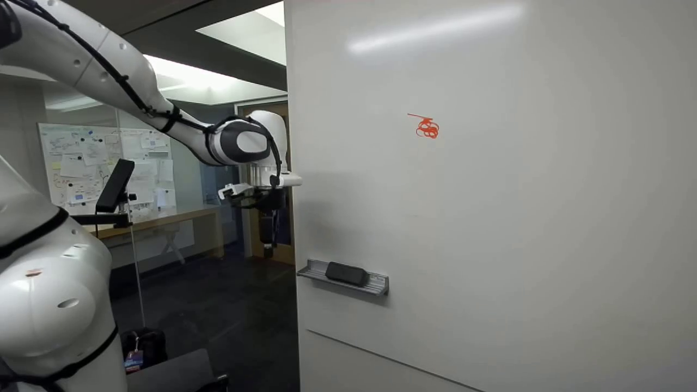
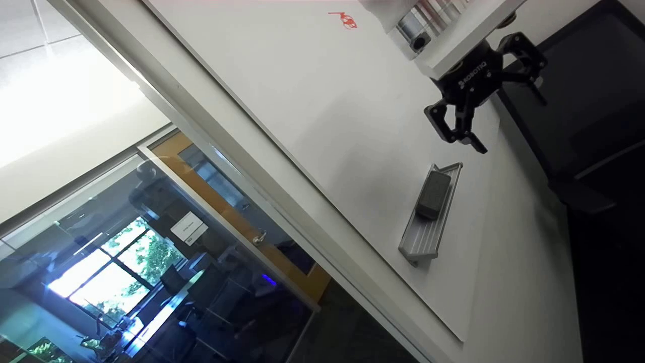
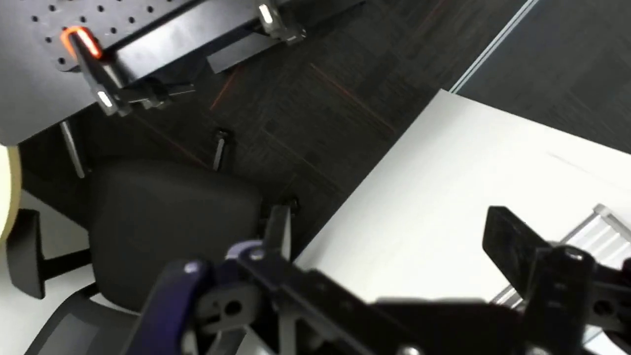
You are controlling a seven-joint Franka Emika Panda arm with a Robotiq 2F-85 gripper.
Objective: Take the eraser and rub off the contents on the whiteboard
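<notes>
Clearly, gripper (image 2: pixel 509 122) sits wide, apart from eraser (image 2: pixel 434 195) on tray (image 2: pixel 421 239); wrist view crops tray, finger (image 3: pixel 510 246) hides part; red scribble (image 1: pixel 428 129) too small to read.

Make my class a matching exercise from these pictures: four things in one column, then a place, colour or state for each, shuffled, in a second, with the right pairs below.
Column one:
1. eraser
2. scribble
3. tray
4. tool

Column two:
A. open, with nothing held in it
B. orange-red, drawn on the whiteboard
C. grey, underneath the eraser
D. dark, lying on the tray

Right pairs: 1-D; 2-B; 3-C; 4-A
</notes>
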